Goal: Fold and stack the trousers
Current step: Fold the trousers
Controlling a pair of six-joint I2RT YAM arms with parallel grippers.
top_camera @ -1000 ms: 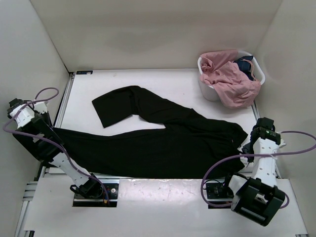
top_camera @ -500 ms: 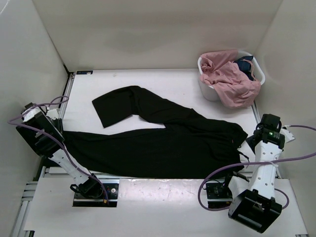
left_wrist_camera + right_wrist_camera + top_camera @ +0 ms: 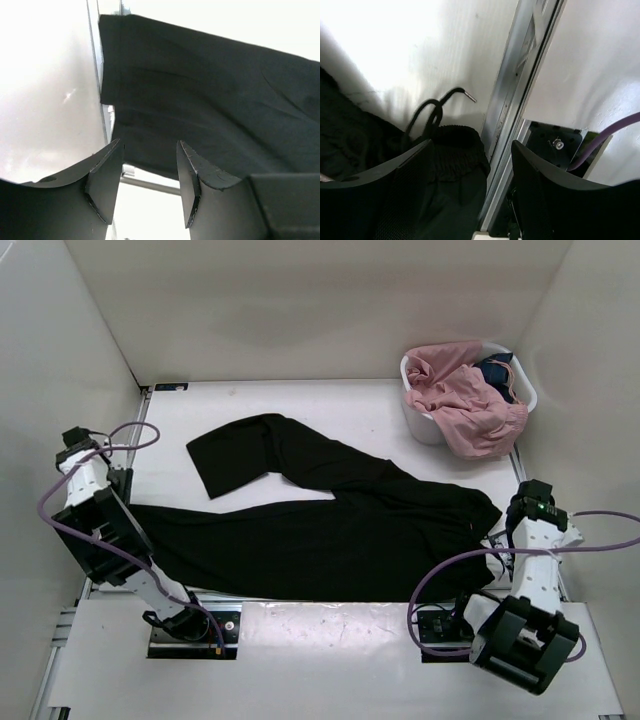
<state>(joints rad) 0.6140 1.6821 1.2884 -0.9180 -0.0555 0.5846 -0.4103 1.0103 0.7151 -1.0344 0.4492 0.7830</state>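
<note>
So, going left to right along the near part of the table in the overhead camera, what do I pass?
left arm → trousers → right arm

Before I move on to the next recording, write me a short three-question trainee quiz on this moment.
1. True or false: the left gripper is shut on the trousers.
2. Where is the pink garment? A: in the white basket, spilling over its rim. B: flat on the table beside the trousers. C: clamped in a gripper.
3. Which end of the trousers lies by the right gripper, waistband or cuffs?

Key: 1. False; its jaws stand open with nothing between them, above a trouser leg. 2. A. 3. The waistband, with its drawstring looped out.
</note>
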